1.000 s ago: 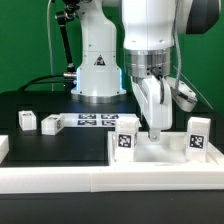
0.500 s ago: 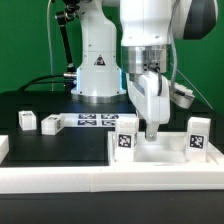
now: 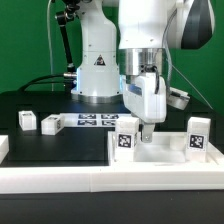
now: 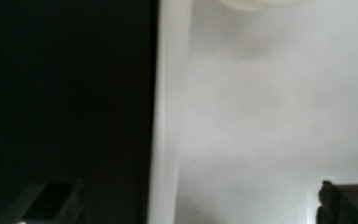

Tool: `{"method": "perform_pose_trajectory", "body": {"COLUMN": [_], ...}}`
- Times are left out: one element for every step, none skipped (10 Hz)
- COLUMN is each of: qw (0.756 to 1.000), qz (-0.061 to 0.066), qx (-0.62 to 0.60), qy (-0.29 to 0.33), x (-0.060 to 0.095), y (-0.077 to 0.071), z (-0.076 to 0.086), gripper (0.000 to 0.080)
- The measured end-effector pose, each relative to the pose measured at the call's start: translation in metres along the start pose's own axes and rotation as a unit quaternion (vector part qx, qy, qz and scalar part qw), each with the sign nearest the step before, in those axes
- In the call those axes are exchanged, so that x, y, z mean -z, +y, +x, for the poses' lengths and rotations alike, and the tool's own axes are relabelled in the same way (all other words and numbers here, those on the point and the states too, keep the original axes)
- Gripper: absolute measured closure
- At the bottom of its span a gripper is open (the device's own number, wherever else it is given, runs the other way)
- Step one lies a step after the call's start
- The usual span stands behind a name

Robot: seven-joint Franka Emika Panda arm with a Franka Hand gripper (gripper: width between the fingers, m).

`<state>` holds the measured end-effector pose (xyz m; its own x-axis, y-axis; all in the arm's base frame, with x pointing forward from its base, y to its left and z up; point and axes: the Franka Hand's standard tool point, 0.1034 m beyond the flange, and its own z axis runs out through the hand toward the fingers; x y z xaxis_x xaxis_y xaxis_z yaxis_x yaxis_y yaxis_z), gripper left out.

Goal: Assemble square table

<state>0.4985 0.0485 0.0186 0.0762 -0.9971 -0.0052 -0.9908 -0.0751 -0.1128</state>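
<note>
The tool (image 3: 147, 131) hangs low over the square slab (image 3: 160, 158) with its fingers spread wide and nothing between them. The slab lies flat on the black tabletop (image 3: 70, 146), just behind the long white rail (image 3: 60, 176), towards the exterior view's right. In the wrist view the slab's edge runs between the two fingertips (image 4: 51, 203), one over white plastic and the other over bare tabletop. The likeliest trouble is a descent that lands a finger on the raised rim instead of astride it, which would push or tip the slab. The tool sits well behind the near leg (image 3: 127, 141), so a small sideways drift would pass behind that leg. A second tagged leg (image 3: 198, 138) stands at the slab's other front corner; whether either is fastened or merely standing cannot be told. The slab looks smooth, white and plain, so it may slide under a glancing touch. Two loose legs (image 3: 27, 121) lie well apart from it at the exterior view's left, beside the marker board (image 3: 95, 122)
</note>
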Motion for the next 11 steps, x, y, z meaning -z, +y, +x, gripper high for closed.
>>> {"method": "perform_pose_trajectory", "body": {"qw": [1.0, 1.0, 1.0, 1.0, 1.0, 1.0, 1.0, 1.0, 1.0, 1.0, 1.0], "qz": [-0.004, -0.007, -0.008, -0.009, -0.009, -0.009, -0.009, -0.009, -0.01, -0.012, -0.013], "qx": [0.003, -0.004, -0.005, -0.007, -0.009, -0.009, -0.009, -0.008, -0.008, -0.011, -0.011], "qy": [0.001, 0.001, 0.002, 0.002, 0.001, 0.001, 0.001, 0.001, 0.001, 0.0, 0.0], "x": [-0.0052, -0.0091, -0.0108, -0.0115, -0.0115, -0.0116, -0.0117, -0.0117, -0.0119, -0.012, -0.012], "y": [0.0027, 0.0048, 0.0064, 0.0072, 0.0075, 0.0075, 0.0076, 0.0076, 0.008, 0.01, 0.0101], "z": [0.004, 0.0064, 0.0074, 0.0079, 0.0081, 0.0078, 0.0078, 0.0078, 0.0078, 0.0083, 0.0088], "gripper": [0.015, 0.015, 0.015, 0.0154, 0.0307, 0.0307, 0.049, 0.0626, 0.0626, 0.0737, 0.0738]}}
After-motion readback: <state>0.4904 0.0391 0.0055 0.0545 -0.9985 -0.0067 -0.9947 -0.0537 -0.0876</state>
